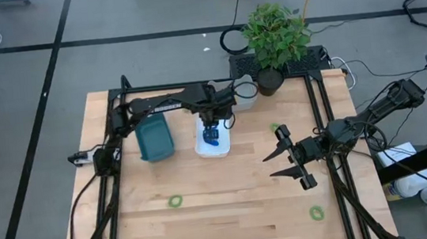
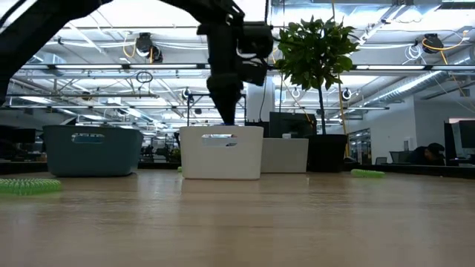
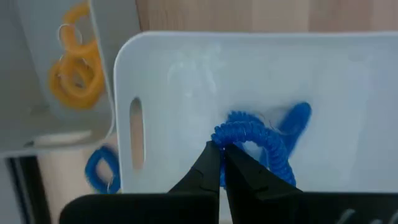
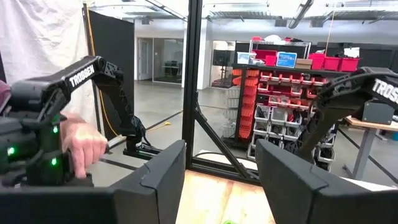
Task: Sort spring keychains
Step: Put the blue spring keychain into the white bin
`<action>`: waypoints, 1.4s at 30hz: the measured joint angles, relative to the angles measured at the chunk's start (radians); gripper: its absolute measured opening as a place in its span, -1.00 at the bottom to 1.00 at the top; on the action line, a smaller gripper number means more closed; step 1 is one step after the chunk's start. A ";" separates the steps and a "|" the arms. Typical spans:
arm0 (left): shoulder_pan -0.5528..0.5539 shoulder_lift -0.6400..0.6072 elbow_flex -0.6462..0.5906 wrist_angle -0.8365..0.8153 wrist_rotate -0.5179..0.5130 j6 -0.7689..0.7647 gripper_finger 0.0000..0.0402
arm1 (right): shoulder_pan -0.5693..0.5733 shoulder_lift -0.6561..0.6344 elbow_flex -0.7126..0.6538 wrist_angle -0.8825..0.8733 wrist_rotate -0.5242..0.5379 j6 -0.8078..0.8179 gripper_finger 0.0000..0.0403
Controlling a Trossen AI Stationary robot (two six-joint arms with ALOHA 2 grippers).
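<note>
Two blue spring keychains (image 3: 258, 140) in white tray (image 3: 186, 68); teal tray (image 1: 154, 137) alongside.

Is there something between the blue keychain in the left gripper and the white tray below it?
Yes, another blue keychain. The left gripper is shut on the blue spring keychain, which hangs directly over the white tray; the other one lies in the tray beneath it.

You have blue spring keychains (image 3: 258, 140) bunched inside the white tray (image 3: 186, 68), one coil pinched by the closed left gripper (image 3: 221, 163). Orange-yellow coils (image 3: 76, 71) lie in the neighbouring container. Three green coils lie flat on the table (image 1: 208, 215): one near the front left (image 1: 176, 201), one front right (image 1: 316, 213), one mid-right (image 1: 275, 128).
</note>
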State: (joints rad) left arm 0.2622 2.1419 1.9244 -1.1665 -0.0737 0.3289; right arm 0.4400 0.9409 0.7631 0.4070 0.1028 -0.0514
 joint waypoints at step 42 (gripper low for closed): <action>0.039 0.163 0.000 0.124 0.020 -0.028 0.35 | 0.000 0.000 0.000 -0.043 0.000 -0.021 -0.13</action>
State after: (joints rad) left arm 0.3008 2.3047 1.9240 -1.0430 -0.0536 0.3007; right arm 0.4400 0.9413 0.7631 0.3638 0.1032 -0.0723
